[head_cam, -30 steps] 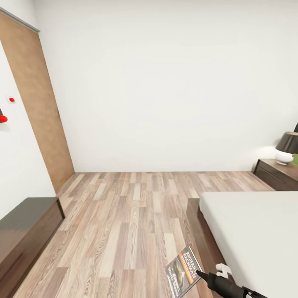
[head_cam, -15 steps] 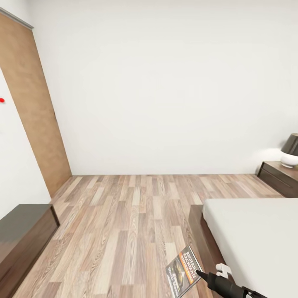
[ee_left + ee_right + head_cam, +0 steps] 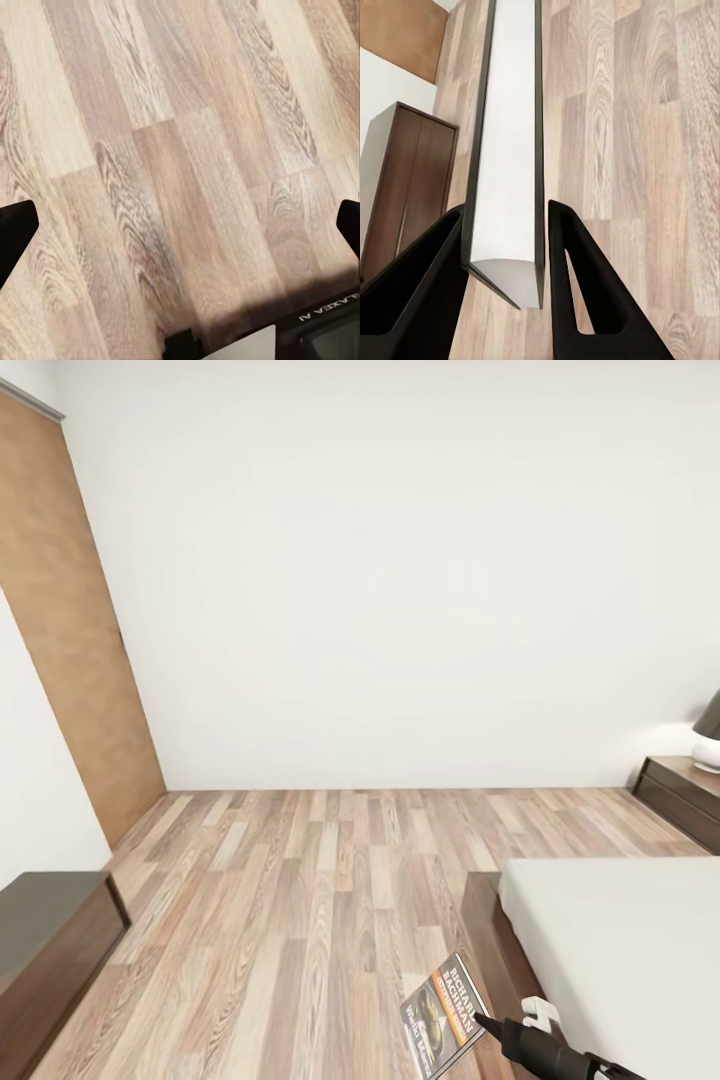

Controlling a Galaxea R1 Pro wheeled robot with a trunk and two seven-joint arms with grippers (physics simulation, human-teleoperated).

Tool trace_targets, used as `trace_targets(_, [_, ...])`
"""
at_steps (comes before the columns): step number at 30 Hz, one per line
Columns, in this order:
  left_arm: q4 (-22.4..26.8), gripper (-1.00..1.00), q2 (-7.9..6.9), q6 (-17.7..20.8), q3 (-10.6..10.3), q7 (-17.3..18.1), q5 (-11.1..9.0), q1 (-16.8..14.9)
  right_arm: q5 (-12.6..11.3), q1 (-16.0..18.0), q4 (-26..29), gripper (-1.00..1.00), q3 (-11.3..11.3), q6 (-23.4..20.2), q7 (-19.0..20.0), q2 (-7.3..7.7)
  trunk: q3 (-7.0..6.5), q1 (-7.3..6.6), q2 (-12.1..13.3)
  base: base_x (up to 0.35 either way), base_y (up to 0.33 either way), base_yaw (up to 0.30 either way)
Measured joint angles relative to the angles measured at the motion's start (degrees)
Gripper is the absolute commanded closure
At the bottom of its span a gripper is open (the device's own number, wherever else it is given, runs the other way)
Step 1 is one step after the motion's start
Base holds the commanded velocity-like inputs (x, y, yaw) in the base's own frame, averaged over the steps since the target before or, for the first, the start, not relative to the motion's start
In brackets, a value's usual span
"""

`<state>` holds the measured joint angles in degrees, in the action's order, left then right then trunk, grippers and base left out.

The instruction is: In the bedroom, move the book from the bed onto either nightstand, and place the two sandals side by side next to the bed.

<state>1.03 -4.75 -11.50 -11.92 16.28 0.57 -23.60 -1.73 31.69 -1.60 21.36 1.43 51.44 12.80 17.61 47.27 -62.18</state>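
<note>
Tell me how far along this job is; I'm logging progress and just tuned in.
Done: the book is off the bed, clamped edge-on between the right gripper fingers. In hand: carrying it over the wood floor, with a nightstand ahead at far right. Left: setting the book on it, then both sandals, which aren't in sight. The left gripper is open and empty.

wood-plank floor [image 3: 320, 900] carries the bed [image 3: 620, 950], a nightstand [image 3: 685, 795] with its lamp [image 3: 708, 740], and a low cabinet [image 3: 50, 950].
</note>
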Motion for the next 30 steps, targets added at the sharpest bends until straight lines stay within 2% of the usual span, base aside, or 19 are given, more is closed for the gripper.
trace_targets(6, [0.0,-1.00,0.84,0.0,0.0,0.0,0.0,0.1,0.0,0.0,0.0,1.00,0.0,0.0,0.0,0.00,0.00,0.00,0.0,0.331,0.000,0.000])
trace_targets(30, [0.0,-1.00,0.97,0.0,0.0,0.0,0.0,0.1,0.0,0.0,0.0,1.00,0.0,0.1,0.1,-0.01,0.00,0.01,0.0,0.296,0.000,0.000])
